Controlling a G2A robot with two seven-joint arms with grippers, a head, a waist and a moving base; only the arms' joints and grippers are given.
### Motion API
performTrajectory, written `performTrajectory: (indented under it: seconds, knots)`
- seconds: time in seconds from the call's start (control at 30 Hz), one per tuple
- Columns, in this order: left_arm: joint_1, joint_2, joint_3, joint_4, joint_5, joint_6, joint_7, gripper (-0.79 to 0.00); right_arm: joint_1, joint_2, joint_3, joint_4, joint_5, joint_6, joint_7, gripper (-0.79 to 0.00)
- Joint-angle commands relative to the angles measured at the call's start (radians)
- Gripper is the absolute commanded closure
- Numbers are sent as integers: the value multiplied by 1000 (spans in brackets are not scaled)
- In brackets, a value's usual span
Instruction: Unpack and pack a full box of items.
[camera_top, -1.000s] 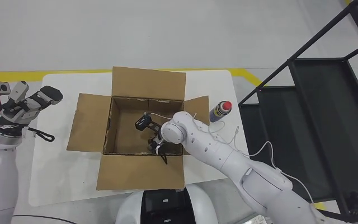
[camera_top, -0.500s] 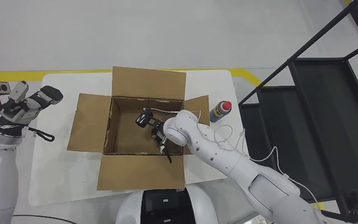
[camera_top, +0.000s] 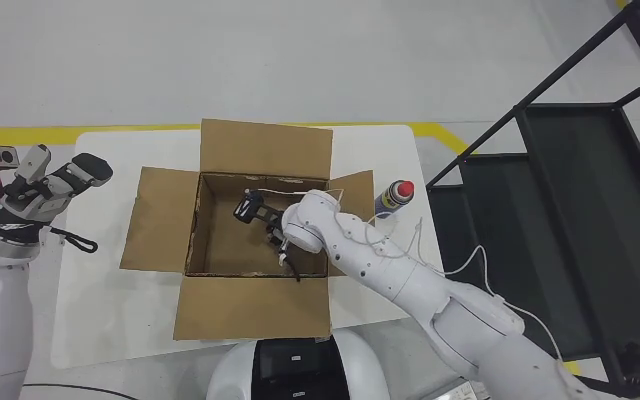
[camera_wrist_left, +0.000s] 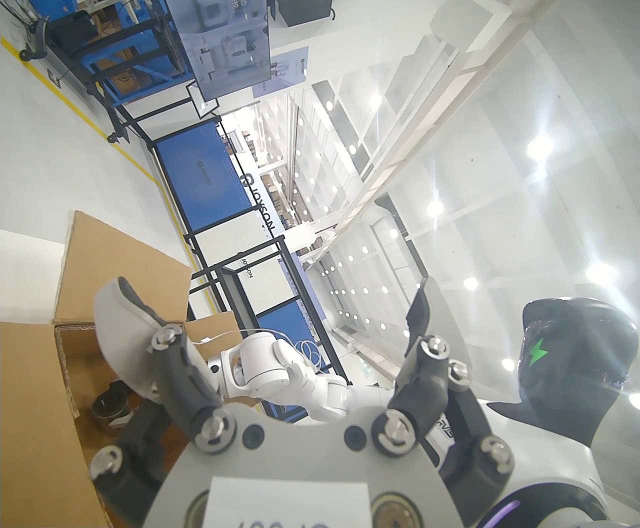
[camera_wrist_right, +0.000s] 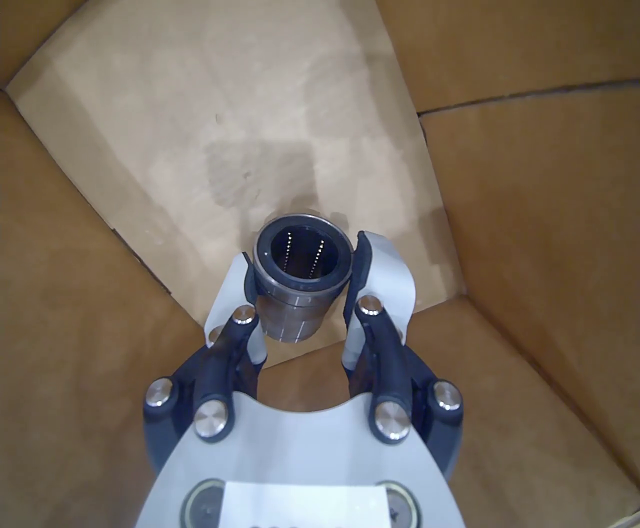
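Observation:
An open cardboard box (camera_top: 160, 218) sits on the white table (camera_top: 105, 300), flaps spread. My right gripper (camera_wrist_right: 301, 272) is inside the box, shut on a dark metal cylinder (camera_wrist_right: 299, 262), a hollow bearing with its open end facing up. From above, that cylinder (camera_top: 246, 208) hangs near the box's back wall, with the right gripper (camera_top: 255, 213) to its right. My left gripper (camera_wrist_left: 270, 320) is held up off the table's left edge, open and holding nothing; from above the left gripper (camera_top: 62, 180) is well clear of the box. The box (camera_wrist_left: 30, 360) and the cylinder (camera_wrist_left: 109, 406) also appear past the left fingers.
A red-capped spray can (camera_top: 394, 198) stands on the table right of the box. A black loop (camera_top: 75, 243) lies near the table's left edge. Dark metal stairs (camera_top: 540, 200) rise to the right of the table. The box floor (camera_wrist_right: 200, 125) around the cylinder is bare.
My right gripper has carried the cylinder from the middle of the box toward its back wall and slightly left. The left arm has stayed still.

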Motion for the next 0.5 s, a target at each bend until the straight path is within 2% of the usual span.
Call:
performTrajectory:
  seconds: [0.0,0.33,0.37,0.4,0.43,0.47]
  knots:
    - [0,0,0,0,0,0,0,-785,-4,0,4,-10,-5,1,3,0]
    - [0,0,0,0,0,0,0,-785,-117,41,75,-99,-78,-17,-50,0]
    - [0,0,0,0,0,0,0,-785,-127,44,81,-104,-80,-18,-51,-43]
    - [0,0,0,0,0,0,0,-785,-137,47,86,-108,-84,-21,-49,-231]
    - [0,0,0,0,0,0,0,-785,-146,49,90,-113,-89,-23,-47,-379]
    - [0,0,0,0,0,0,0,-785,-153,51,94,-118,-93,-25,-45,-582]
